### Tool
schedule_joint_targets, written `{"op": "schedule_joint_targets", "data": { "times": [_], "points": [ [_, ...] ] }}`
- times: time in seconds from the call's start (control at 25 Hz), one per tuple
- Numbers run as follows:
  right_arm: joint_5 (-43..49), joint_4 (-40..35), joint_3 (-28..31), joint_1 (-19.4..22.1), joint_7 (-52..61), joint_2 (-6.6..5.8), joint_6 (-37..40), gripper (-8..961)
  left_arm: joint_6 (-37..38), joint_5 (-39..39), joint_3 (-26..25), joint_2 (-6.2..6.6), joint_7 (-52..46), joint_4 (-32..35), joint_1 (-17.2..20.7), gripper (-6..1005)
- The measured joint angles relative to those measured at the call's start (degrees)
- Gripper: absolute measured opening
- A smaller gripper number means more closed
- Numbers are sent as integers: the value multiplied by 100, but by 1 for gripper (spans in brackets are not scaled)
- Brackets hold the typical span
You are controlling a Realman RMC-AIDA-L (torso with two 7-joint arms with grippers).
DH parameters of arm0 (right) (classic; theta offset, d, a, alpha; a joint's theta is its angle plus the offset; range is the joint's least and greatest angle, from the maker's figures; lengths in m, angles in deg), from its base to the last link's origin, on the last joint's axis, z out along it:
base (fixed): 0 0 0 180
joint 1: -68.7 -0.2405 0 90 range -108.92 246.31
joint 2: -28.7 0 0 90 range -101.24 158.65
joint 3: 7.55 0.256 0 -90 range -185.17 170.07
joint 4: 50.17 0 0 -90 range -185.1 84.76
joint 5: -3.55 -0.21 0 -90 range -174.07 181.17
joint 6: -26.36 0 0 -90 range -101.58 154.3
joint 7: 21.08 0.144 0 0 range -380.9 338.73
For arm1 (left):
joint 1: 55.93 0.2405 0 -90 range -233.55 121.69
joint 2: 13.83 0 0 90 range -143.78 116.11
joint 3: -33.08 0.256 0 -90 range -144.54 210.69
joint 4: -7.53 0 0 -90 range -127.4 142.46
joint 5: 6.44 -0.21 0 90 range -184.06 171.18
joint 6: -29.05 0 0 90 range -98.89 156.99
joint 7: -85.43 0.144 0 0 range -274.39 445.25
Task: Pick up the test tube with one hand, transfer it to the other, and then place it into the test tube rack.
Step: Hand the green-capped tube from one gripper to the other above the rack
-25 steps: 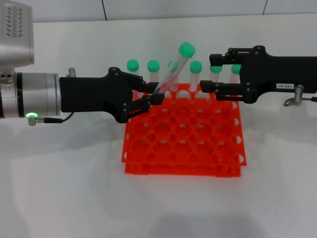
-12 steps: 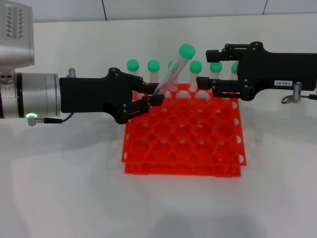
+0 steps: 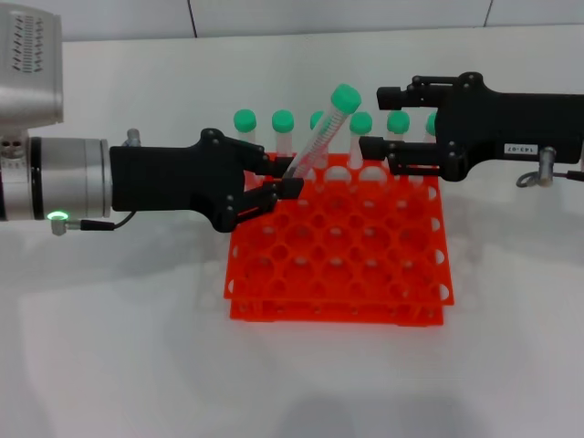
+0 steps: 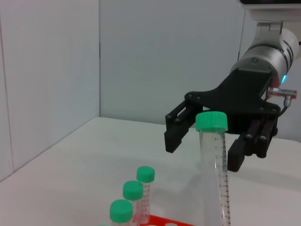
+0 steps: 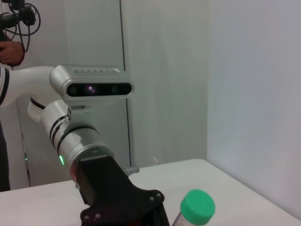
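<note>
One test tube [image 3: 321, 132], tilted, pinched low btwn left gripper [image 3: 285, 185] fingers.

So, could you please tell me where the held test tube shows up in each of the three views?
Head view: the test tube leans above the test tube rack, its lower end pinched in the left tool.
Left wrist view: upright in the foreground, before the open right tool.
Right wrist view: only its top shows, low in the picture.
Shared landmark: its green cap.
</note>
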Motion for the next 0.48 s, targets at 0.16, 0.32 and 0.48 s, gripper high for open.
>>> {"op": "schedule_joint_targets", "data": {
  "times": [0.16, 0.32, 0.48],
  "points": [
    [-95, -6, -5, -13, 1, 0, 45, 576, 3, 0, 0, 0, 4, 14, 15, 200],
    [-112, -13, -3, -33, 8, 0, 112, 575, 9, -4, 7, 9, -4, 9, 16, 200],
    [-171, -14, 0, -51, 9, 0, 151, 573, 21, -7, 9, -2, -9, 29, 23, 200]
  ]
}}
